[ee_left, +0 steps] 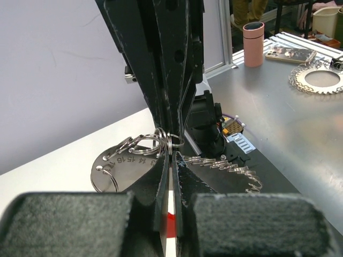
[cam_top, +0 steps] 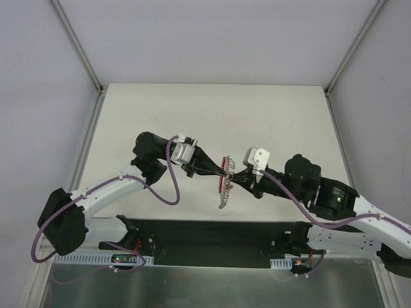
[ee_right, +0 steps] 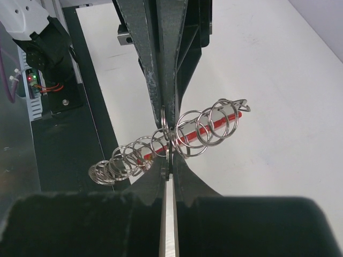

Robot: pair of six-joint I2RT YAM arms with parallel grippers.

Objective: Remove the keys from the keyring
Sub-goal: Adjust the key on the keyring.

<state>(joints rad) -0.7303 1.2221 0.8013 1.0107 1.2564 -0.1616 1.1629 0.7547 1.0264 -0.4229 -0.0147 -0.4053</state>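
Note:
Both grippers meet tip to tip above the table's middle. My left gripper (cam_top: 221,171) (ee_left: 170,153) is shut on a thin ring of the keyring (cam_top: 223,174) (ee_left: 161,140). Beside that ring hangs a grey numbered tag (ee_left: 126,163). Split rings hang in a jagged silvery row along the tag's edge. My right gripper (cam_top: 233,176) (ee_right: 168,155) is shut on a ring too, facing the left fingers (ee_right: 161,64). In the right wrist view, several split rings (ee_right: 209,128) line up along a red plastic piece (ee_right: 186,140).
A black base plate (cam_top: 212,234) runs along the near edge with both arm bases. White walls close in the table on three sides. In the left wrist view, a metal bench beyond carries a pink cup (ee_left: 253,43), a phone (ee_left: 292,53) and a chain loop (ee_left: 316,80).

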